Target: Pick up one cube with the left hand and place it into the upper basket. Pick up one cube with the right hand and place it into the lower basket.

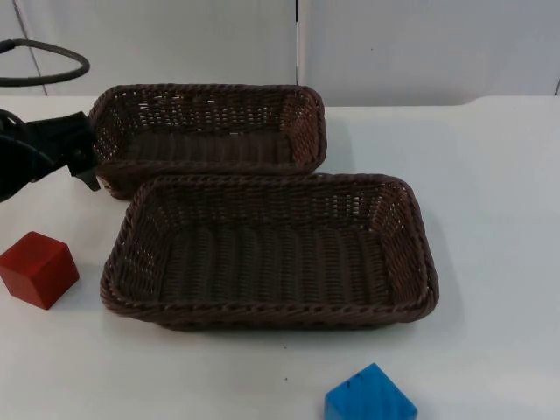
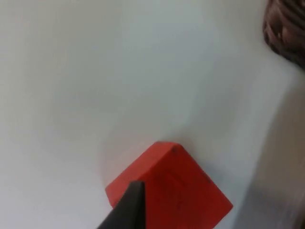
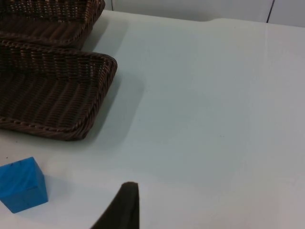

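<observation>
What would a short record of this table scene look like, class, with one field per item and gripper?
upper basket: dark brown woven wicker basket by the partition wall, no cube inside
lower basket: dark brown woven wicker basket in front of it, rims touching, no cube inside
red cube: red wooden cube on the table, left of the lower basket
blue cube: blue wooden cube on the table, at the near edge
left gripper: beside the upper basket's left end, above the red cube
right gripper: over the table near the blue cube

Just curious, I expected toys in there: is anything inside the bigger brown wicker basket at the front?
Nothing: the front brown woven wicker basket shows only its bare woven floor. The red cube and blue cube sit outside on the white table.
</observation>
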